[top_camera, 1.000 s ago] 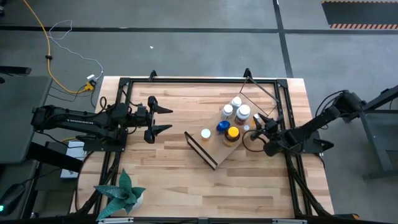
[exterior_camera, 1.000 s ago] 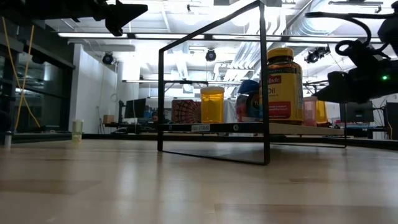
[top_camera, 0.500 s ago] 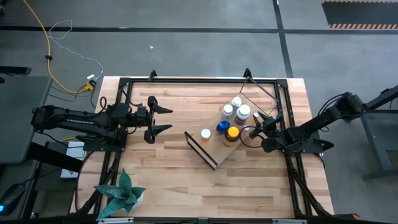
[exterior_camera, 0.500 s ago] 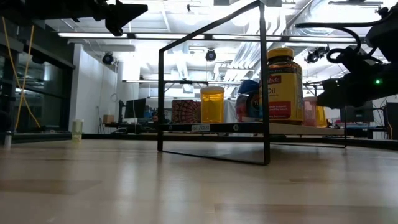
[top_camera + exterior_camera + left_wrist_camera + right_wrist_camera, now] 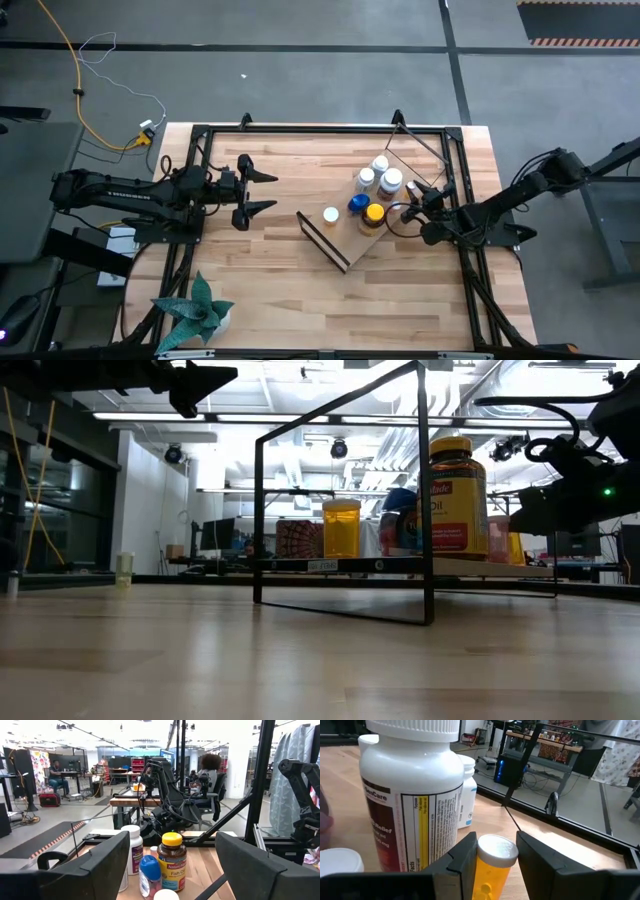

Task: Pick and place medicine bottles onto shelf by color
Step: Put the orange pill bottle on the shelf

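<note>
"Nature" on amber bottle (image 5: 172,861), "Relief" on big white bottle (image 5: 413,790); both upright. Right gripper (image 5: 494,851) pinching small orange bottle (image 5: 490,870). Left gripper (image 5: 262,192) spread wide.

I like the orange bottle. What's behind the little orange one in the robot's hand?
A big white bottle stands behind the orange bottle between the right hand fingers. It hides most of another white bottle.

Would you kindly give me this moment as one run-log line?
right pincer: closed on small orange bottle at shelf | left pincer: open, waiting over table | white bottle: beside
</note>
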Robot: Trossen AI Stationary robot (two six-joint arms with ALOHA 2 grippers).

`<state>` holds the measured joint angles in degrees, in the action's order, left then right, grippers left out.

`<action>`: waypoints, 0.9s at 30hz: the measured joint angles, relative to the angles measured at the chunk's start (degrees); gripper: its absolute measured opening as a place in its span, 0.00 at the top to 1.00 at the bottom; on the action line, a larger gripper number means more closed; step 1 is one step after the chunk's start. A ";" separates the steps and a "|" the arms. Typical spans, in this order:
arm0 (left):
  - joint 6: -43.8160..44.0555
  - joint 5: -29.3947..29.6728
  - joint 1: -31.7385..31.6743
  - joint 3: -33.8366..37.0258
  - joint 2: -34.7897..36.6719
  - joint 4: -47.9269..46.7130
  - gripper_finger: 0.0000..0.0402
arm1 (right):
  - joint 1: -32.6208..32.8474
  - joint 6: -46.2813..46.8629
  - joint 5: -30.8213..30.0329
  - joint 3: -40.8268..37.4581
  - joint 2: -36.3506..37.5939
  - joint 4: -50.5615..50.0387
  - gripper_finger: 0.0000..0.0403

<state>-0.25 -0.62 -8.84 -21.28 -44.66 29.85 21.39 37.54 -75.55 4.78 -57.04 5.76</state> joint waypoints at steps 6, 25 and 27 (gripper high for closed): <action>0.00 0.00 -0.01 0.00 0.00 0.00 0.30 | 0.00 -0.04 0.13 0.00 0.00 -0.02 0.71; 0.00 0.00 0.00 0.00 0.00 0.00 0.30 | 0.00 -0.50 4.40 -0.02 -0.02 -0.41 0.44; 0.00 0.00 0.00 0.00 0.00 0.00 0.30 | 0.00 -0.39 4.52 -0.02 -0.02 -0.09 0.41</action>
<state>-0.25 -0.62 -8.84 -21.28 -44.66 29.85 21.39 37.15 -71.02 4.75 -57.06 5.67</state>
